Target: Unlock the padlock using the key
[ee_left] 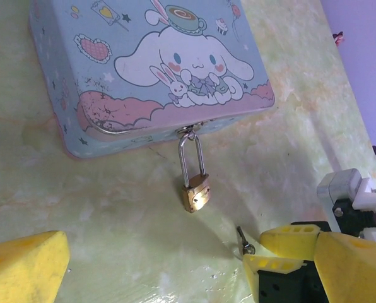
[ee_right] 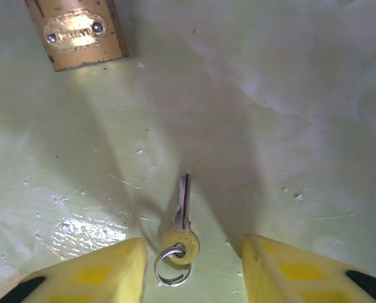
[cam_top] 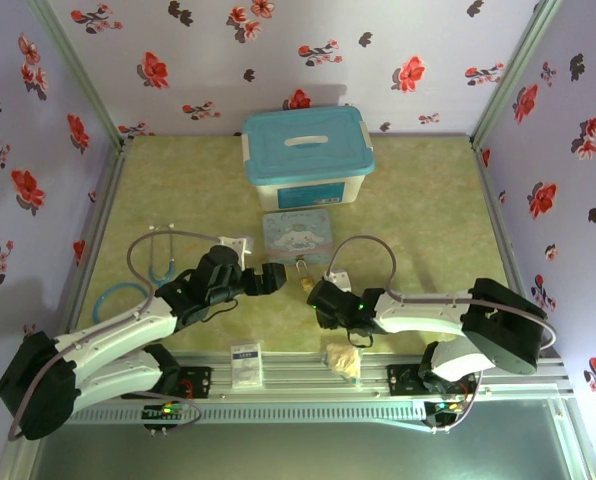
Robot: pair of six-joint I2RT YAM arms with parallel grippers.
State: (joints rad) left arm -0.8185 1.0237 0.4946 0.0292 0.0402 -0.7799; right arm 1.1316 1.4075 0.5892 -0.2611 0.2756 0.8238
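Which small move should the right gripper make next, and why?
Probably lower the right gripper and close it on the key: its fingers stand open on either side of the key's head, which lies flat on the table, short of the padlock.

We stretch our left arm (cam_top: 128,335) from the near left toward the middle, wrist raised, with the left gripper (cam_top: 273,278) pointing right and its fingers spread wide. Our right arm (cam_top: 428,308) lies low, reaching leftward from the near right. The right gripper (cam_top: 315,292) faces left, its yellow fingers (ee_right: 99,278) parted and gripping nothing. Both grippers sit near each other, not touching.
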